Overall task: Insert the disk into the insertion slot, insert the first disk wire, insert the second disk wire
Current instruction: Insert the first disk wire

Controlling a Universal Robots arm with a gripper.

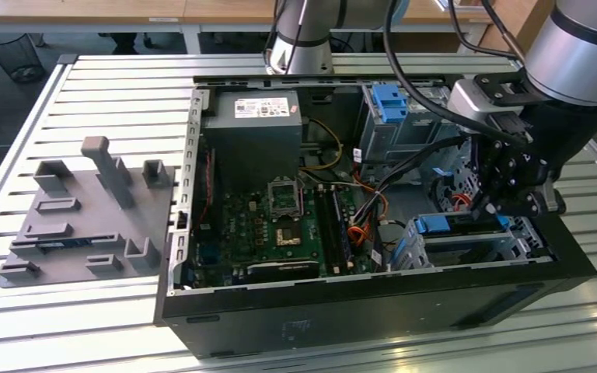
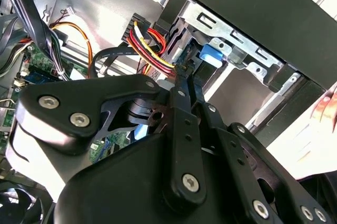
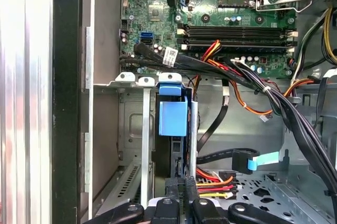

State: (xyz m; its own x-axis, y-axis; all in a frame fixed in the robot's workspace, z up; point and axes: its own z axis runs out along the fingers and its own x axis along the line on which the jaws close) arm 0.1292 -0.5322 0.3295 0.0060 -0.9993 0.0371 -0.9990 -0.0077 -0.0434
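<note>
Support: slatted metal tabletop (image 1: 122, 85) | open computer case (image 1: 382, 307) is set from middle to the exterior view's right edge | grey fixture plate (image 1: 81, 233) is laid near the exterior view's left edge

Disk (image 1: 462, 224) inside insertion slot (image 1: 417, 250)

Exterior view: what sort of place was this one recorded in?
Probably a robotics lab or test workshop. An open black desktop computer case lies on a slatted aluminium table beside a grey plastic fixture plate, a silver-and-black robot arm reaches into it, and wooden desks stand behind.
</note>
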